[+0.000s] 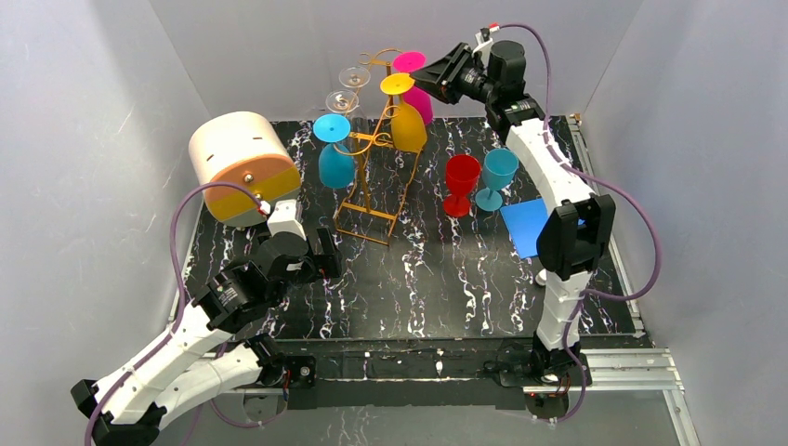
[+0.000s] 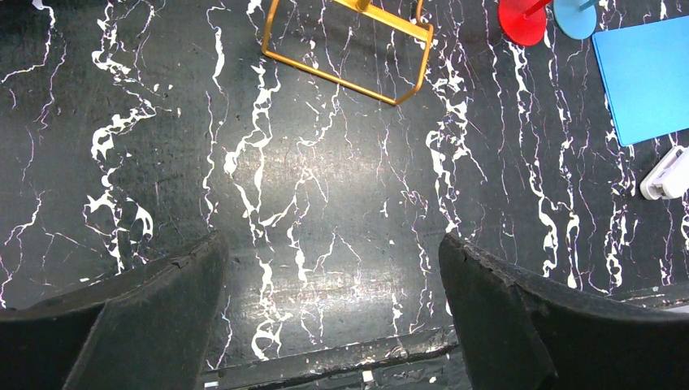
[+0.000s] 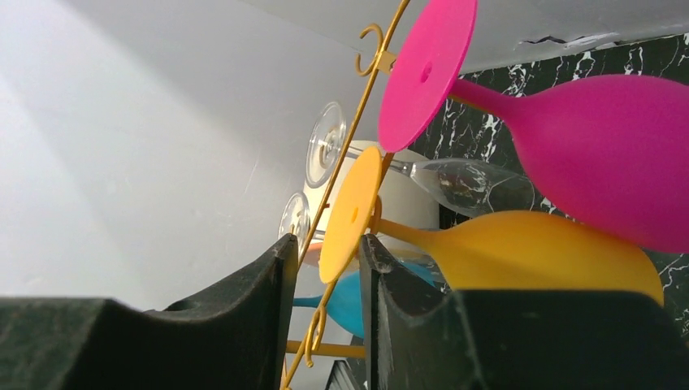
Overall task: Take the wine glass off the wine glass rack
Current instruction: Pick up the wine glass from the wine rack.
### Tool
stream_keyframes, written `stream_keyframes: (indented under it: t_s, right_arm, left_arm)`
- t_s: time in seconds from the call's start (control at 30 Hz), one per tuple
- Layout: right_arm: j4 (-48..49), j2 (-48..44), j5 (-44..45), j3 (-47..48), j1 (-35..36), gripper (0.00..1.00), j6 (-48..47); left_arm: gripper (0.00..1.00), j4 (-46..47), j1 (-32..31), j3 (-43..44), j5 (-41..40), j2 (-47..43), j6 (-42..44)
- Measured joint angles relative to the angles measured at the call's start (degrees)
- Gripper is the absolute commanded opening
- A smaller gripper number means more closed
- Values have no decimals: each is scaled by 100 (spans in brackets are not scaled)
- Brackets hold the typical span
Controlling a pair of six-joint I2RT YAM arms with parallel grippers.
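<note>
**Grasp in hand: right jaws at the yellow glass's foot, glass not yet off the rack.**

Your right gripper (image 3: 329, 244) is up at the top of the tall golden-orange wire rack (image 2: 333, 79). Its jaws are partly apart, straddling the lower rim of the round foot of the opaque yellow wine glass (image 3: 536, 252), which hangs bowl-down beside a magenta plastic glass (image 3: 601, 154). A gap shows on one side, so you likely have nothing clamped yet. Your left gripper (image 2: 333, 244) hangs over the black white-veined bench (image 2: 325, 162), jaws wide apart and holding nothing. Next, close on the foot without pinching the rack wire that shares the gap, then slide the foot out along its rail.
</note>
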Motion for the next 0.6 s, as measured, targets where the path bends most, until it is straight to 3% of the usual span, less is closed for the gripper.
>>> stream_keyframes:
  t_s: [0.2,0.6]
  right_arm:
    - [-92,299,2,188,0,39,164]
    - [-140,354,-13,188,0,21,297]
  left_arm:
    - [98,0,0,0,0,2,-2]
    - [98,-4,0,2,-11,0,-4]
